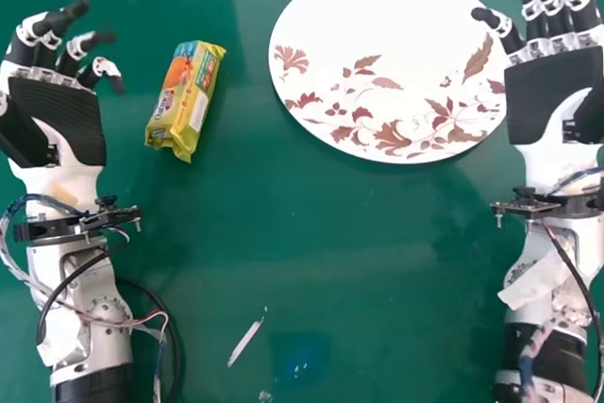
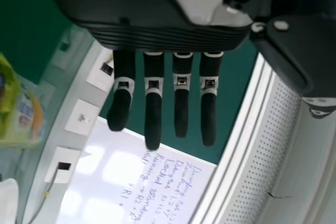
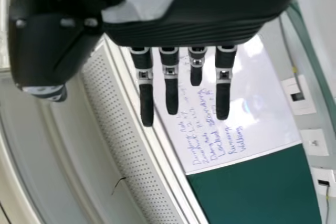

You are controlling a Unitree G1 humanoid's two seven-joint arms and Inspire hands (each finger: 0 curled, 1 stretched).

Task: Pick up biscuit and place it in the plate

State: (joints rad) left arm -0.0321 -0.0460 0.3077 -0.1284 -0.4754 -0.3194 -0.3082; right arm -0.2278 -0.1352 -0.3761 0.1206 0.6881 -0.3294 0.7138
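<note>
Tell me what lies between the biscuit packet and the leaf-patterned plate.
Nothing but bare green tabletop lies between the yellow biscuit packet and the white plate, as the head view shows.

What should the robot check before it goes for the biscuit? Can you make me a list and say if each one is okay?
1. Biscuit packet lying in sight on the green table: ok.
2. Plate patterned side up, ready for the biscuit: ok.
3. Left robot hand, the one nearer the packet, has its fingers open: ok.
4. Left robot hand touching the packet: not ok, there is a gap between them.
5. Right robot hand out of the way between packet and plate: ok, it is on the plate's far side.
6. Packet sealed all round: cannot tell.
</note>
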